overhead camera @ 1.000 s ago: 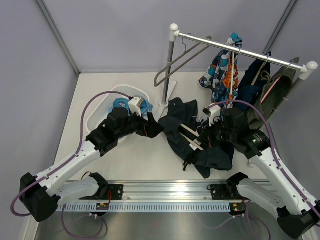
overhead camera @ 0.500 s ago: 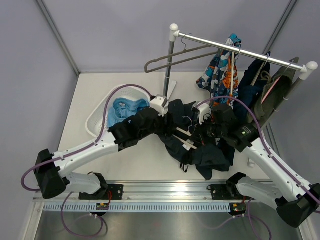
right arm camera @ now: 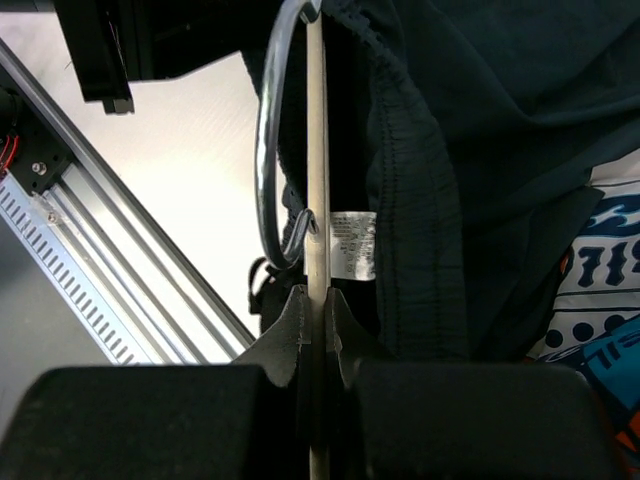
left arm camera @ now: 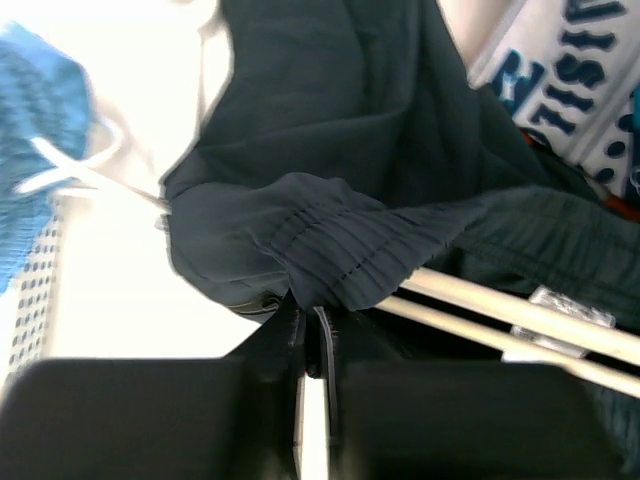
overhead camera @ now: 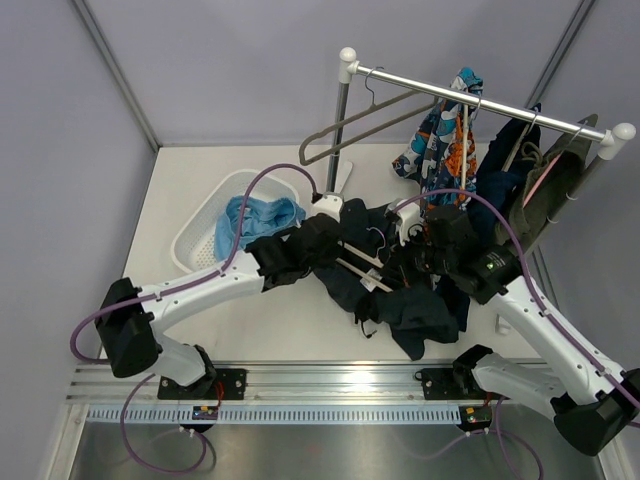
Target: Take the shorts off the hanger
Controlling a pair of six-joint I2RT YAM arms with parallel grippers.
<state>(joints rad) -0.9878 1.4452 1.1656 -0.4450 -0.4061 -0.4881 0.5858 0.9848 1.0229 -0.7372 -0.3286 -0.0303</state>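
From my station the table point(overhead camera: 290, 325) shows the clothes rail point(overhead camera: 480, 100) at the back right and a white basket point(overhead camera: 185, 250) at the left with the light blue shorts point(overhead camera: 255, 215) in it. The dark shorts point(overhead camera: 420, 315) lie heaped at mid-table between both arms, draped over the hanger point(overhead camera: 362, 275), whose pale bars run slantwise from near the left arm toward the right one. The right gripper point(right arm camera: 318, 305) has its jaws pinched tight on one bar, the wire hook curling just beside it and the cloth hanging off to that bar's right. The left gripper point(left arm camera: 308, 320) has closed its jaws on a gathered fold of the waistband, just above the bars' near end. I think only cloth is caught there, though the fold hides the fingertips. So the left arm has the cloth, and I judge the pull should go leftward, off the bars' end, toward the basket.
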